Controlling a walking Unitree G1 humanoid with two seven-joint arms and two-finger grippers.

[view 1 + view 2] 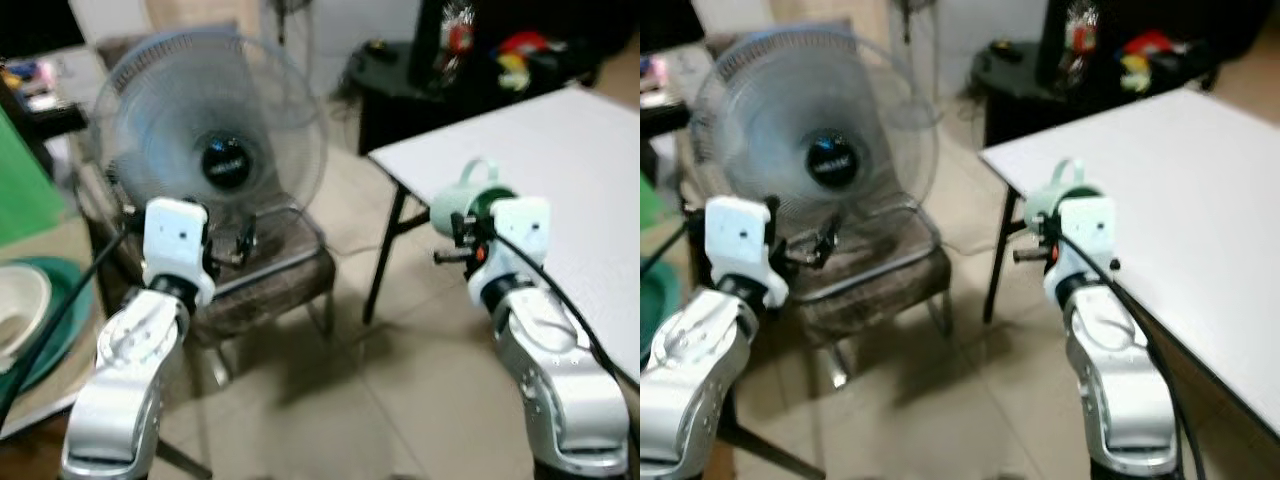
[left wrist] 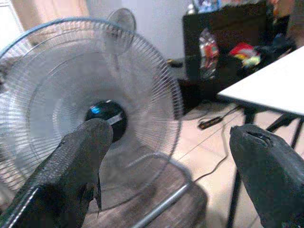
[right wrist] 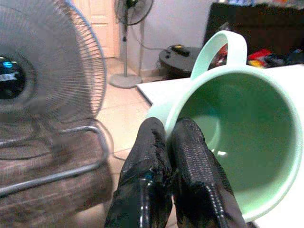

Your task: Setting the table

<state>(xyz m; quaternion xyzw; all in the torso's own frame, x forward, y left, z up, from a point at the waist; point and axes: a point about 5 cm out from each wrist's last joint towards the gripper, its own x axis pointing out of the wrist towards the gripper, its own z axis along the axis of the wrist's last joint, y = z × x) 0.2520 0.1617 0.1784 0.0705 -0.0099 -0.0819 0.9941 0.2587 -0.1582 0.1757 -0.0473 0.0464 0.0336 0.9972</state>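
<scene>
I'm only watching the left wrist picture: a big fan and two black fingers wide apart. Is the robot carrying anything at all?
Observer: Yes. The right gripper is pinching the rim of a pale green mug, one finger inside and one outside.
Operator: Is there anything in the mug?
Observer: It looks empty; the right wrist view looks straight into it.
Operator: I see a corner of a white table. How close is the mug to it?
Observer: From the head camera, the mug is held at about the near corner of the white table.
Operator: What is the fan standing on?
Observer: The fan sits on a brown cushioned chair with a metal frame.
</scene>
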